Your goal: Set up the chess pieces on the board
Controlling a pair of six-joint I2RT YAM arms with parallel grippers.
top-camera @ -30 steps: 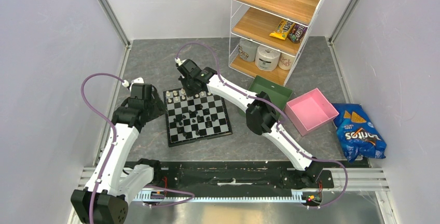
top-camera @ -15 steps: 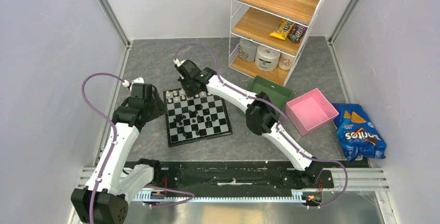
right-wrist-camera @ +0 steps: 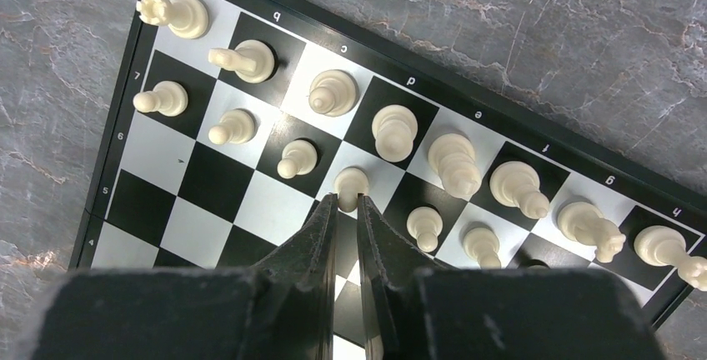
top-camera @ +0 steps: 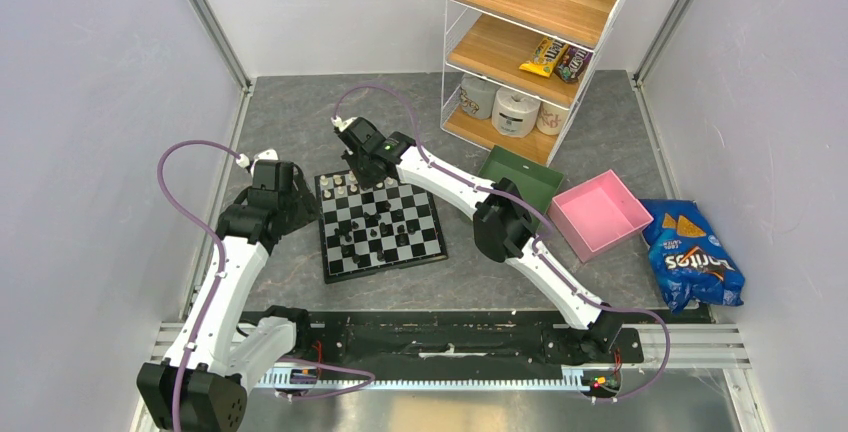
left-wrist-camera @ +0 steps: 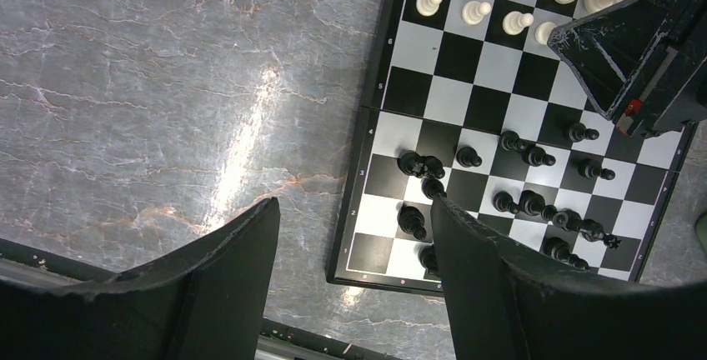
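Observation:
The board [top-camera: 432, 242] lies on the grey table between the arms. Cream-white chess pieces [top-camera: 343, 185] stand in two rows along its far edge, and black pieces [top-camera: 374, 228] are scattered over the middle. My right gripper [top-camera: 358, 174] hangs over the white rows. In the right wrist view its fingers [right-wrist-camera: 346, 198] are nearly together, pinching a cream-white pawn [right-wrist-camera: 351, 182] in the second row. My left gripper [top-camera: 302, 207] is open and empty by the board's left edge, beside several black pieces [left-wrist-camera: 413, 221].
A wire rack [top-camera: 520, 42] with wooden shelves, snacks and paper rolls stands at the back right. A green tray [top-camera: 536, 184], a pink tray [top-camera: 598, 214] and a blue chip bag [top-camera: 692, 264] lie to the board's right. The right arm's link crosses above the board's right side.
My right gripper has tilted slightly in place. The left arm has barely moved.

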